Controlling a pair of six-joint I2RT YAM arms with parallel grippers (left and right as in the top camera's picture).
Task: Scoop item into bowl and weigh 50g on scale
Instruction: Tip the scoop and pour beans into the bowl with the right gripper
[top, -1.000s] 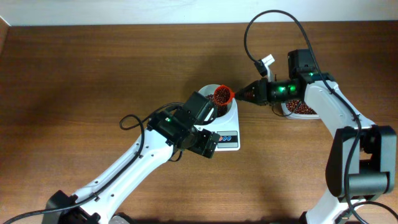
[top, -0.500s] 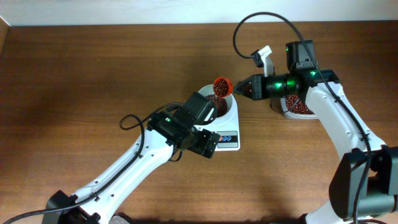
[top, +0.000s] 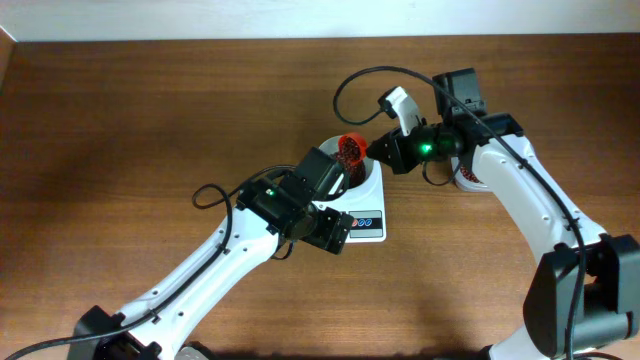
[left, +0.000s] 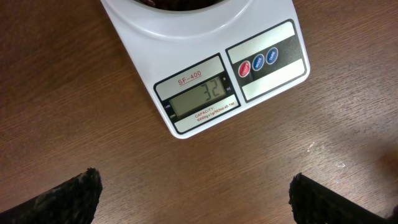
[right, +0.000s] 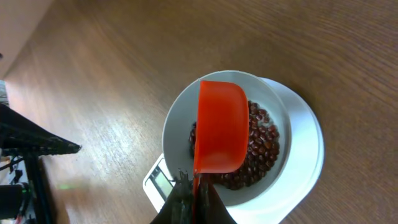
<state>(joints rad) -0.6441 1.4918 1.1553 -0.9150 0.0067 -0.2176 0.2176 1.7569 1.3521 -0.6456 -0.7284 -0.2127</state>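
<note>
The white scale (left: 205, 68) sits mid-table and reads 32 on its grey display (left: 199, 99); it also shows in the overhead view (top: 365, 215). The white bowl (right: 180, 124) stands on it with dark red-brown beans (right: 258, 152) inside. My right gripper (right: 194, 199) is shut on the handle of an orange scoop (right: 217, 127), tipped on its side over the bowl; the scoop also shows in the overhead view (top: 350, 148). My left gripper (left: 193, 196) is open and empty, hovering over the table just in front of the scale.
A container of more beans (top: 468, 178) sits at the right, mostly hidden under my right arm. My left arm (top: 290, 205) reaches in from the lower left and covers part of the scale. Bare wood surrounds the scale.
My right gripper has swung left over the bowl and rolled the scoop onto its side, tipping beans in. The left arm has not moved.
</note>
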